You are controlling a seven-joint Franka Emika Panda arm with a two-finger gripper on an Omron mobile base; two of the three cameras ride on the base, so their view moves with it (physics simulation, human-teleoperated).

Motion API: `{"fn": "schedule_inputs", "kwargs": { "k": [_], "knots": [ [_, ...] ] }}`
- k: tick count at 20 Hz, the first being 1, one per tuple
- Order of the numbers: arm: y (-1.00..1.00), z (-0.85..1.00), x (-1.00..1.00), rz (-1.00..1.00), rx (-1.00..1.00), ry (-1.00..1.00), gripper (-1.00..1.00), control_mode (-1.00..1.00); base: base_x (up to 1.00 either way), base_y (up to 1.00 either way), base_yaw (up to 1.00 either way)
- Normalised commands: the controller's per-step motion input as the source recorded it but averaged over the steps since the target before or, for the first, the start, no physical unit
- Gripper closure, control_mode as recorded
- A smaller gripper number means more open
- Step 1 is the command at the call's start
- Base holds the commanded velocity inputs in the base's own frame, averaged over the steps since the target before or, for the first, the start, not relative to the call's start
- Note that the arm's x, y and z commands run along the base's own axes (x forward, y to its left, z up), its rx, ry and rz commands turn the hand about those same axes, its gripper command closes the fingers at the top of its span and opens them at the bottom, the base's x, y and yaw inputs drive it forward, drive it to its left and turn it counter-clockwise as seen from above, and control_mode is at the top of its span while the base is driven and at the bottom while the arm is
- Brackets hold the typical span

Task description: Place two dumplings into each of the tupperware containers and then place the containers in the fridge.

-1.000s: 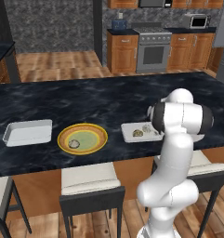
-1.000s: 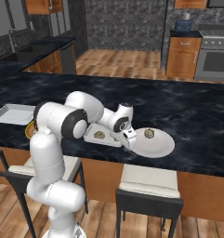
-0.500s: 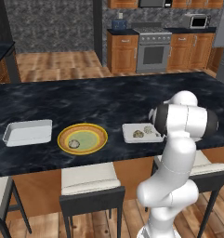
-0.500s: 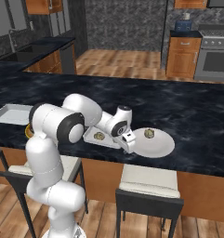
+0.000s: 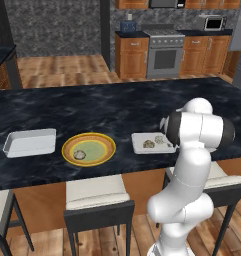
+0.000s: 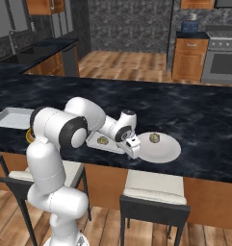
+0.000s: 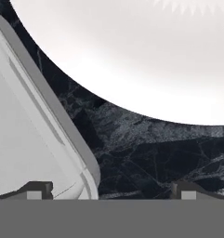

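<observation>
- Since a second ago: the arm's elbow has swung a little toward the desk's right end in the left base view; the hand has stayed low at the near edge, and the near tray has shifted slightly.
- Gripper (image 6: 135,150) hangs low over the desk (image 6: 194,110), at the gap between the near tray (image 6: 96,142) and a round white plate (image 6: 169,150). Fingers spread wide, holding nothing.
- Hand view: the tray's rounded corner (image 7: 62,139) lies under the left fingertip (image 7: 36,189), the white plate's rim (image 7: 132,69) curves above, and bare dark desk lies between.
- Near tray, left base view (image 5: 138,144): 2 dumplings inside, one at (image 5: 148,144), another at (image 5: 159,139). Looks like its quota is met, which would explain the empty open fingers beside it.
- 1 dumpling (image 6: 155,138) sits on the white plate, toward its far side.
- 1 dumpling (image 5: 79,154) rests on the yellow-rimmed green plate (image 5: 106,141), mid-desk near the front edge.
- 2nd tray (image 5: 30,142) sits toward the desk's left end, well apart from the arm; it appears empty.
- Judgement: roughly a third done; the left tray wants 2 dumplings, then both trays go to the fridge.
</observation>
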Motion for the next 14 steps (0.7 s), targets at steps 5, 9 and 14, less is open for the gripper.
{"fn": "schedule_inputs", "kwargs": {
  "k": [5, 9, 14],
  "knots": [
    [0.00, -0.01, 0.00, 0.00, 0.00, 0.00, 1.00, -1.00, 0.00, 0.00, 0.00],
    [0.00, 0.00, 0.00, 0.00, 0.00, 0.00, 1.00, -1.00, 0.00, 0.00, 0.00],
    [0.00, 0.02, 0.00, 0.00, 0.00, -0.02, 1.00, -1.00, 0.00, 0.00, 0.00]
  ]
}}
